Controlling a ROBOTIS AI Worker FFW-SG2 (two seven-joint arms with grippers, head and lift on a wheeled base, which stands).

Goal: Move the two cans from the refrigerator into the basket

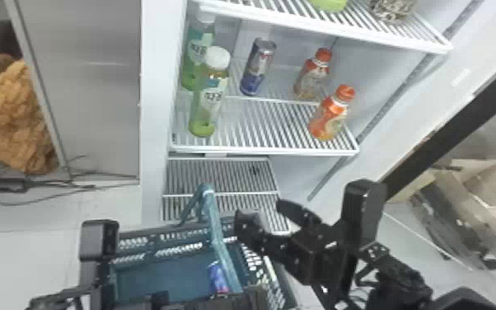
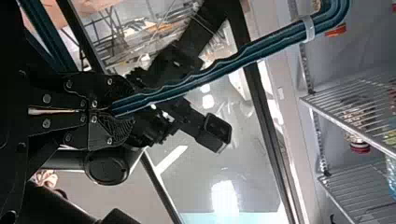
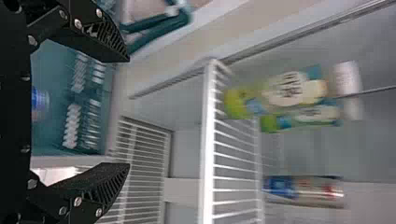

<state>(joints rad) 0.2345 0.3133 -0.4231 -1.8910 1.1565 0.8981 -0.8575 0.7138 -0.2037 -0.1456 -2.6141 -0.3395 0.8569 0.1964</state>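
Note:
One can point(image 1: 258, 66) stands upright toward the back of the middle refrigerator shelf, and the right wrist view has that can point(image 3: 304, 191) beyond the fingers. A blue can point(image 1: 217, 277) lies inside the basket point(image 1: 156, 272). My right gripper point(image 1: 265, 210) is open over the basket's right side, below the shelf; in the right wrist view, nothing is between the fingers of the right gripper point(image 3: 128, 112). In the head view the left arm point(image 1: 99, 243) is at the basket's left and near side. The left gripper point(image 2: 114, 109) is shut on the basket handle point(image 2: 210, 70).
Two green bottles point(image 1: 210, 95) stand on the shelf left of the can, and two orange-capped bottles point(image 1: 329, 115) stand to its right. The shelf's front rail point(image 1: 263, 150) lies above the basket. Another wire shelf point(image 1: 222, 177) sits lower, behind the basket handle.

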